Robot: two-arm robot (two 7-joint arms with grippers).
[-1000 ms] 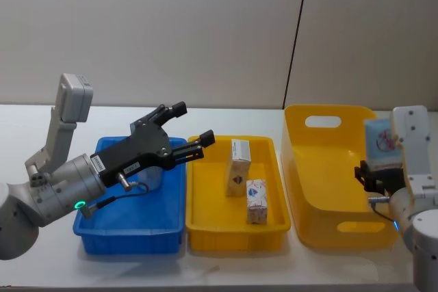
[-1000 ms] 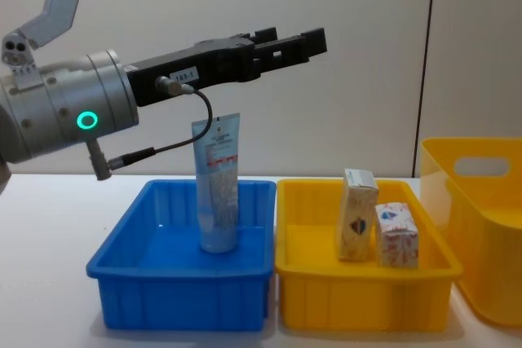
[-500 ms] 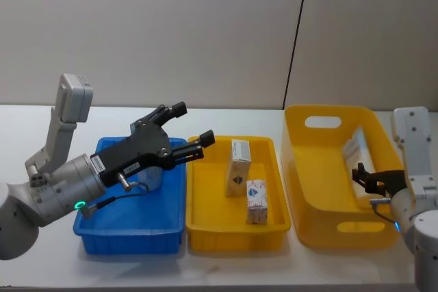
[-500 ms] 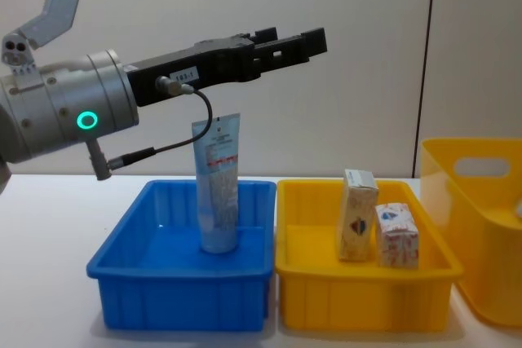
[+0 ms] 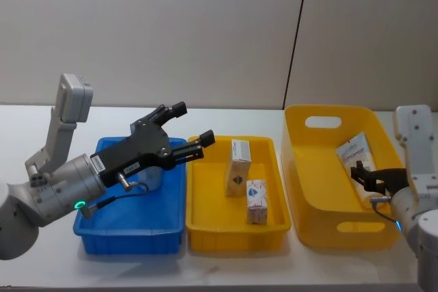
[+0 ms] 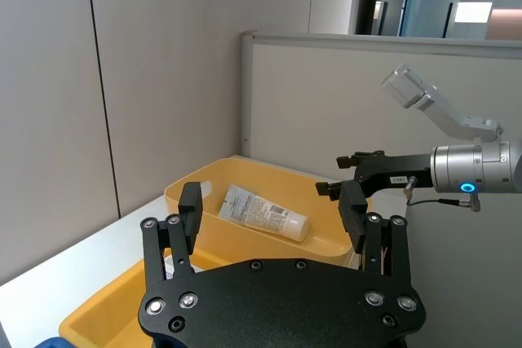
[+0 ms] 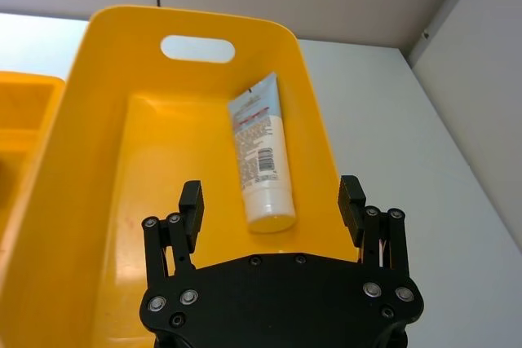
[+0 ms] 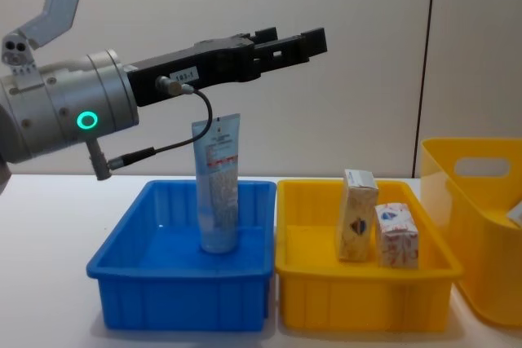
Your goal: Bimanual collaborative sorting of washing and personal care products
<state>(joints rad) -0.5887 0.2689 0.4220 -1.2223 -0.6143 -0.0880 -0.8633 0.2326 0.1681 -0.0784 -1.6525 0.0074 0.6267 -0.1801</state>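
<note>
A pale blue and white tube (image 7: 260, 151) lies flat in the deep yellow bin (image 5: 298, 169), also seen as the tube (image 5: 354, 154) against the bin's right wall. My right gripper (image 7: 272, 199) hovers open just above it, by the bin's right rim (image 5: 361, 174). A second tube (image 8: 218, 195) stands upright in the blue tray (image 8: 179, 307). Two cream cartons (image 5: 239, 158) (image 5: 256, 202) stand in the shallow yellow tray (image 5: 233, 241). My left gripper (image 5: 193, 122) is open and empty, held high above the blue tray's right edge (image 8: 298, 41).
The three containers stand side by side on a white table: blue tray left, yellow tray middle, yellow bin (image 8: 477, 226) right. A grey partition wall runs close behind them. Bare table lies in front of and left of the blue tray.
The right gripper let go of the tube it held above the bin; the tube dropped and now lies inside. The left arm has not moved.
</note>
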